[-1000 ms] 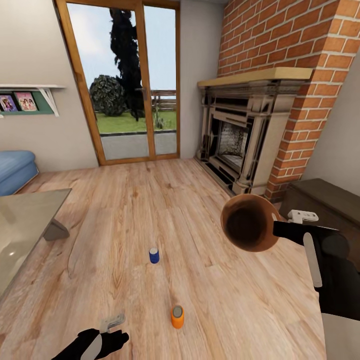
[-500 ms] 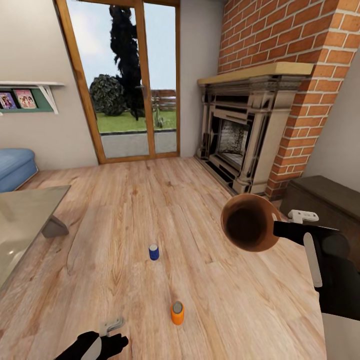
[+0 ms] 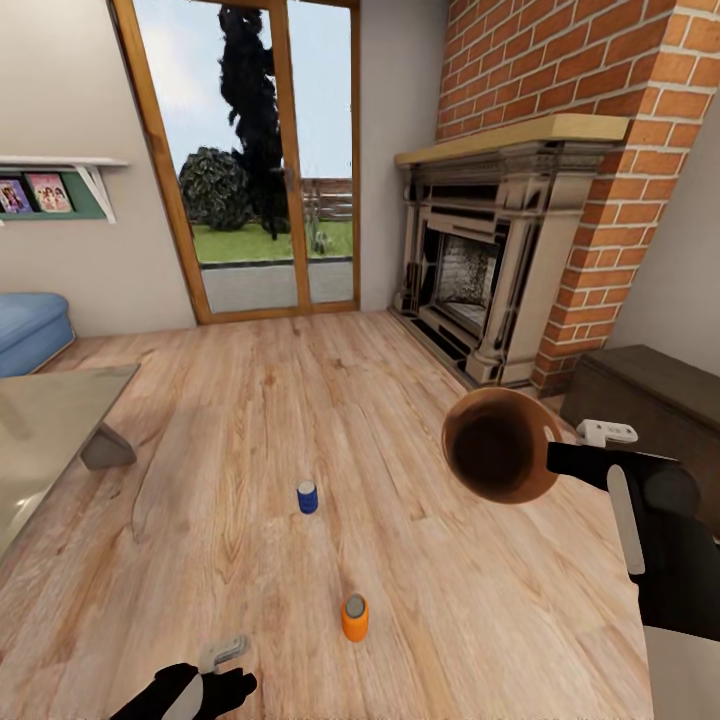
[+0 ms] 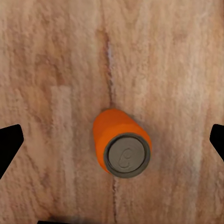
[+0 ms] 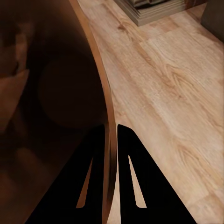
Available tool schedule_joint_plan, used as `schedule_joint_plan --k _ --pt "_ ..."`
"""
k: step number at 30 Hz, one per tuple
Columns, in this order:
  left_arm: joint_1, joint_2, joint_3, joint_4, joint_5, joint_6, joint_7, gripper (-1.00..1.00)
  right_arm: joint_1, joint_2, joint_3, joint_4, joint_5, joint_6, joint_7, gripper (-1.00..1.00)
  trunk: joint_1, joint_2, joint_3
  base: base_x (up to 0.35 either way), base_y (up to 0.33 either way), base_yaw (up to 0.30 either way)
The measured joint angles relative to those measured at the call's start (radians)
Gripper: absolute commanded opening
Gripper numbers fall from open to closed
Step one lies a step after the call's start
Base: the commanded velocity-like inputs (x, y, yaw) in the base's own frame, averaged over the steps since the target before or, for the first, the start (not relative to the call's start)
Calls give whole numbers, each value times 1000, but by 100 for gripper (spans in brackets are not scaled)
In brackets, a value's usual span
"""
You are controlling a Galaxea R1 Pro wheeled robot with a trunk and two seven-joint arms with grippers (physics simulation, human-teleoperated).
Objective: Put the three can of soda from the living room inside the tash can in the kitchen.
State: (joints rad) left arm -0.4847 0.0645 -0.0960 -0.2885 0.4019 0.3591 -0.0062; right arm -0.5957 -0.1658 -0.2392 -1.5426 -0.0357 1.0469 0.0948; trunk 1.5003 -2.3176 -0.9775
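Left gripper (image 4: 112, 140) spread wide above orange can (image 4: 122, 148); off-centre descent could topple it. Right gripper (image 5: 110, 140) pinches trash can (image 3: 500, 445) rim at 3 o'clock.

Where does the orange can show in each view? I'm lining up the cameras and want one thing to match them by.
Head view: the orange can stands upright on the wood-plank floor, near the bottom, nearer the robot than the blue can.
Left wrist view: the same can sits near the middle, seen from above, grey top up.
Right wrist view: not in this picture; the trash can's rim between the fingers.
Shared landmark: the plank floor.
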Motion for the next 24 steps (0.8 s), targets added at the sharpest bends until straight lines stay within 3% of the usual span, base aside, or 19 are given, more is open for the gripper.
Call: schedule_joint_plan --k 6,24 --pt "0 -1 1 0 0 1 0 100 0 0 0 0 0 0 0 -100 23 -42 -19 0 0 0" --pt "1 -33 -1 0 -1 0 2 100 0 0 0 -1 0 0 0 -100 23 -42 -19 0 0 0"
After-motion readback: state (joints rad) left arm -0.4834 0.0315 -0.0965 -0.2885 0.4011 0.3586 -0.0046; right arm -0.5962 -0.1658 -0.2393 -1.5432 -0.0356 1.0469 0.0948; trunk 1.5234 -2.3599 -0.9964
